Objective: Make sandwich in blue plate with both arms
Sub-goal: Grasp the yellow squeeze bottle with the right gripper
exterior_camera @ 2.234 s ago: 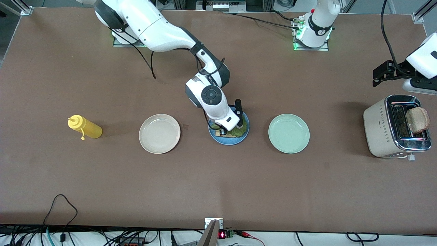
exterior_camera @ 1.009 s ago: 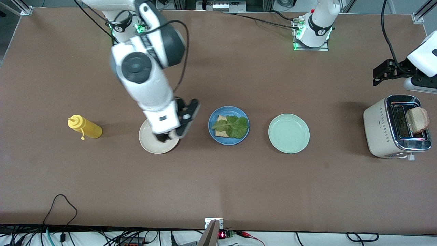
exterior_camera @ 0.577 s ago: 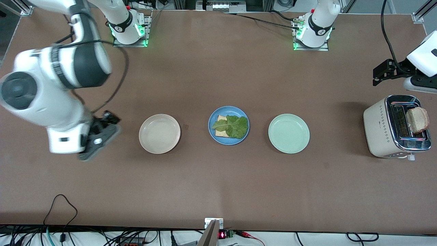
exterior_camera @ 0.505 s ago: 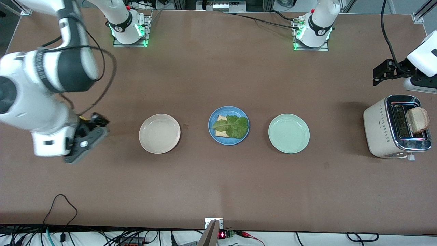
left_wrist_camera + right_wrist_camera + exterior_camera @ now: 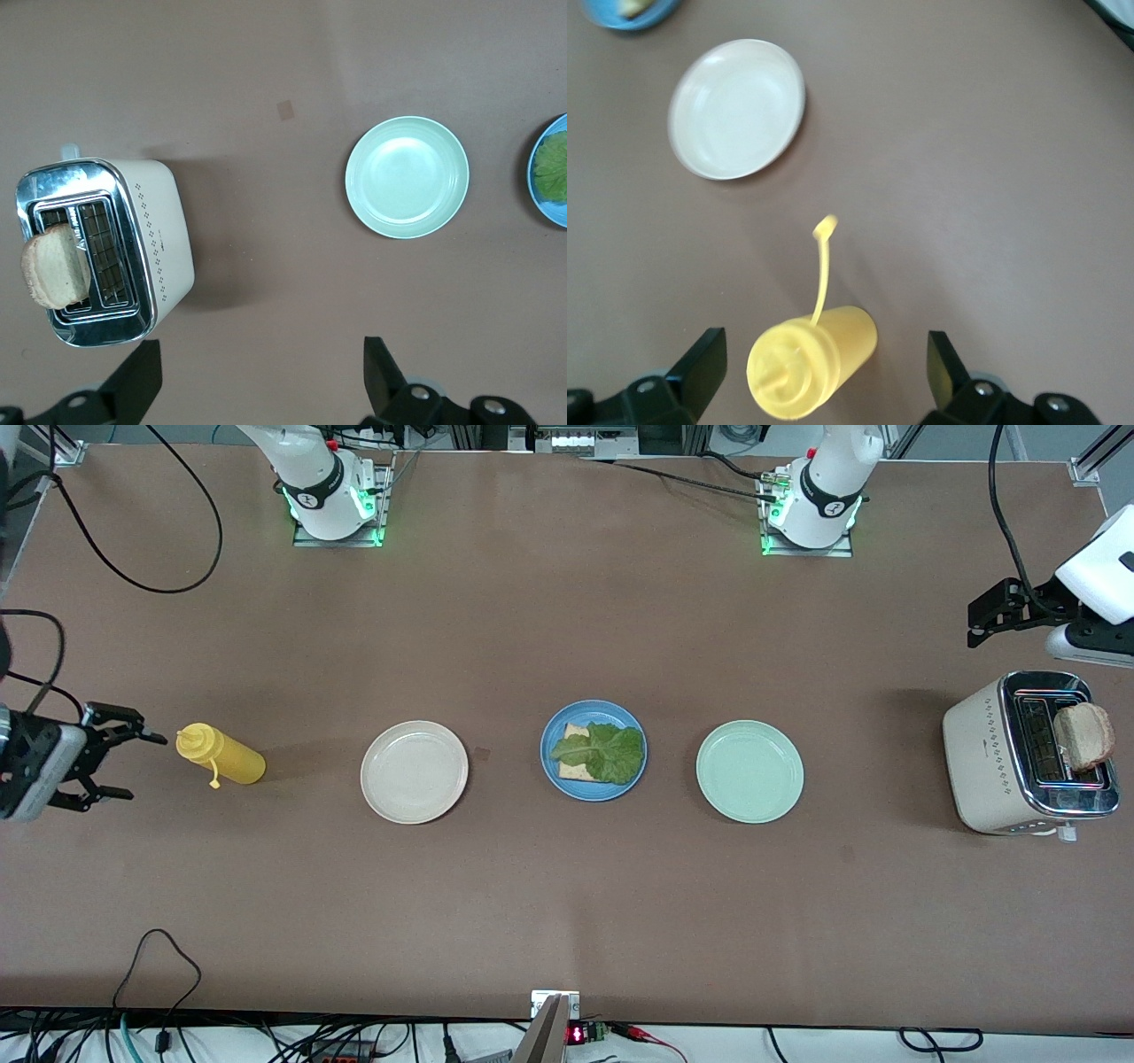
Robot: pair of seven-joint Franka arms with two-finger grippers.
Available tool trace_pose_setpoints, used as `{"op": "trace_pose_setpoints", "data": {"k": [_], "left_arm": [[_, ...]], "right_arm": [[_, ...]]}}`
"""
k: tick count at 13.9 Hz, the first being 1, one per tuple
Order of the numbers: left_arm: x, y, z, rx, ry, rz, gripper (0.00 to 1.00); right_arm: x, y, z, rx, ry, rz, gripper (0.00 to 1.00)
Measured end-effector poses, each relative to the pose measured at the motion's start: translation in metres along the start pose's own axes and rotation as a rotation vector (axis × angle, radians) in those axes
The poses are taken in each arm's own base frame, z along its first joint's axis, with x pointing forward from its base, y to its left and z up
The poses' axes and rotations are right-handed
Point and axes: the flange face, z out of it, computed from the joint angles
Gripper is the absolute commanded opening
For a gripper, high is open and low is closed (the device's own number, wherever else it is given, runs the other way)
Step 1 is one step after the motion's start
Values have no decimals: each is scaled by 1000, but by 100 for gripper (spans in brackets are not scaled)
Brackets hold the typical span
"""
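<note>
The blue plate (image 5: 551, 766) sits mid-table and holds one toasted bread slice (image 5: 574, 734) with a green lettuce leaf (image 5: 607, 751) on top. A second bread slice (image 5: 1083, 735) stands in the toaster (image 5: 983, 753). My right gripper (image 5: 133, 766) is open and empty at the right arm's end of the table, beside a yellow bottle (image 5: 220, 755). In the right wrist view the bottle (image 5: 811, 359) shows between the open fingers (image 5: 702, 359). My left gripper (image 5: 974, 627) is open and empty above the table by the toaster (image 5: 106, 248); that arm waits.
A cream-white plate (image 5: 414, 771) lies between the bottle and the blue plate. A pale green plate (image 5: 749, 771) lies between the blue plate and the toaster. The left wrist view shows the green plate (image 5: 407, 177) and the blue plate's edge (image 5: 537, 184).
My right gripper left the blue plate and swung over the cream-white plate to the yellow bottle. The lettuce now lies uncovered on the bread. The left arm has not moved.
</note>
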Motion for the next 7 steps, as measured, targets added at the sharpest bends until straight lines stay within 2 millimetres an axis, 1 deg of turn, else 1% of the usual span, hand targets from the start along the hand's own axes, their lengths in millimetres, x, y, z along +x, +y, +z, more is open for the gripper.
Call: {"op": "trace_pose_setpoints", "data": {"k": [2,4,6,7], "left_arm": [[-1,-2,1,-1,-4,-5,100],[-2,-4,1,-2,-11,-8,100],[-3,-4,2,-3,-19,-9,100],[-3,-4,3,-3,-23,-9,100]], "right_arm": [[-47,-3,18,59,107,-37,100],[-87,-10,37,107,217,-63,100],[-120,-14,52,107,314,-99,100],[-131,-14,57,97,362,-115,100]]}}
